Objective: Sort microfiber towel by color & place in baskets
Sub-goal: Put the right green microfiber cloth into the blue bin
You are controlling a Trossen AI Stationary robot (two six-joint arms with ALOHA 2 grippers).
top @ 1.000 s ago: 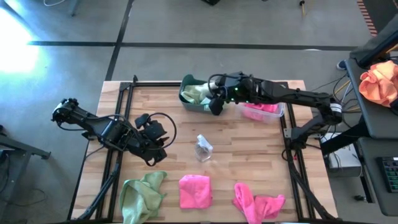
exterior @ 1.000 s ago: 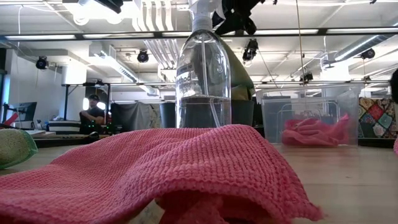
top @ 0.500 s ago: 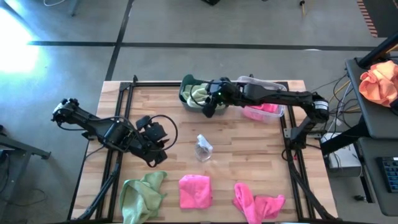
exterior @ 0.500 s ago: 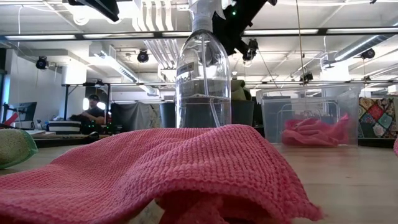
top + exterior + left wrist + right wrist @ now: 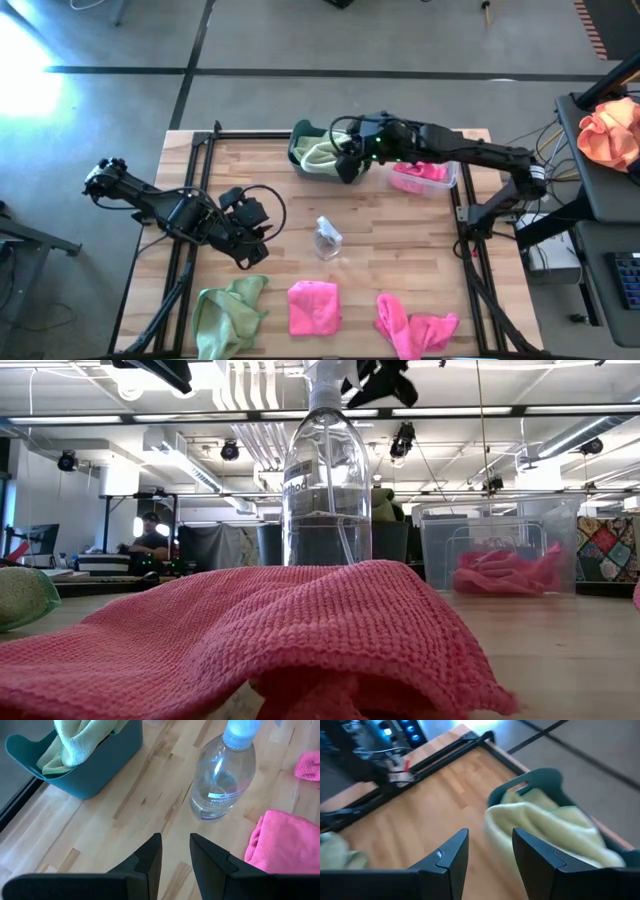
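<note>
Green towels (image 5: pixel 318 154) fill the teal basket (image 5: pixel 312 170) at twelve o'clock, pink ones the clear basket (image 5: pixel 440 180); three towels wait at six. The right gripper (image 5: pixel 349 170) hovers empty, fingers apart.

Two dark jointed arms, black looping cables, green light near right hand (image 5: pixel 349 166), angular black fingers (image 5: pixel 150 857)
</note>
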